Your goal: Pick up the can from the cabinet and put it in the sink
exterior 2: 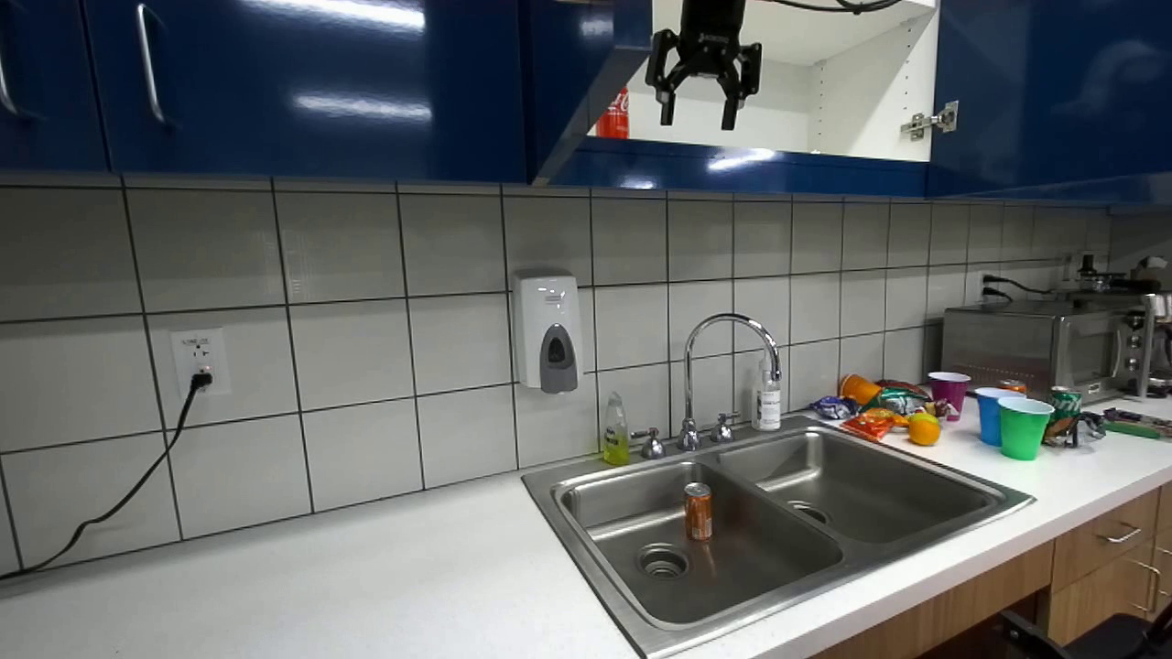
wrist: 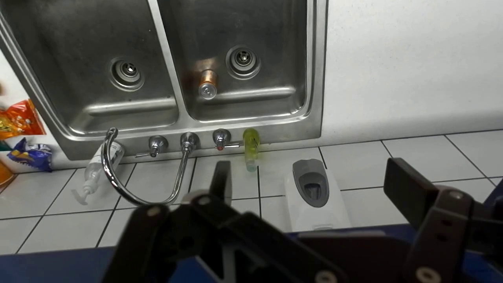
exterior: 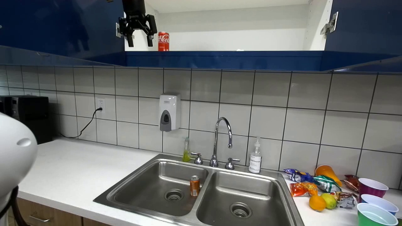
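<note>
Pale square wall tiles run below the wide white-lined, blue-fronted cabinet where the red cylindrical drink can stands; the black two-fingered gripper, spread and empty, should probably rise first, then centre over the can before lowering gently

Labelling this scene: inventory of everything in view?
cabinet: 1 open, blue, white inside, above sink
red can: 1, red, in cabinet
sink: 1, silver, in counter
orange can: 1, orange, in sink
faucet: 1, silver, sink back
bottles: 2, clear and yellow-green, sink back
soap dispenser: 1, white, wall
outlets: 2+, white, wall
cups: 4+, purple, blue, green, orange, counter
snack bags: 4+, mixed, counter
fruit: 2, orange and yellow-green, counter
toaster oven: 1, silver, counter
machine: 1+, black, counter
drawers: 2+, brown, below counter
robot arm: 1, white, left in an exterior view
gripper: 1, black, open, before cabinet
</note>
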You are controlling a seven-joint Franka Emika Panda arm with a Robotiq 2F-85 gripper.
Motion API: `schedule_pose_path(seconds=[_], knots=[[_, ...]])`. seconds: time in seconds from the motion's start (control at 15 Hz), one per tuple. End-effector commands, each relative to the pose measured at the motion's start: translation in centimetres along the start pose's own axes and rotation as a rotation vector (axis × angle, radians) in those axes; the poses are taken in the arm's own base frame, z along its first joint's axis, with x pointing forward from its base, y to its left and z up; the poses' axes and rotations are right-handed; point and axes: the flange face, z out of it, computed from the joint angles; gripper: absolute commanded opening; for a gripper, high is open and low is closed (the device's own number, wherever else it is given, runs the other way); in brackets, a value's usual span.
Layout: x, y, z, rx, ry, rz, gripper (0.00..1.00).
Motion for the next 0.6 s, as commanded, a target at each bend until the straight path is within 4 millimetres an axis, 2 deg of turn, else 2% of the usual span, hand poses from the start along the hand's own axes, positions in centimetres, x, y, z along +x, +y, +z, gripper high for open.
schedule_pose_path(seconds=[0.0, 0.53], knots=[[2.7, -0.2, -1.1, -0.016, 0.046, 0.001, 1.0], [7.4, -0.6, -2.3, -0.029, 0.117, -0.011, 1.0]])
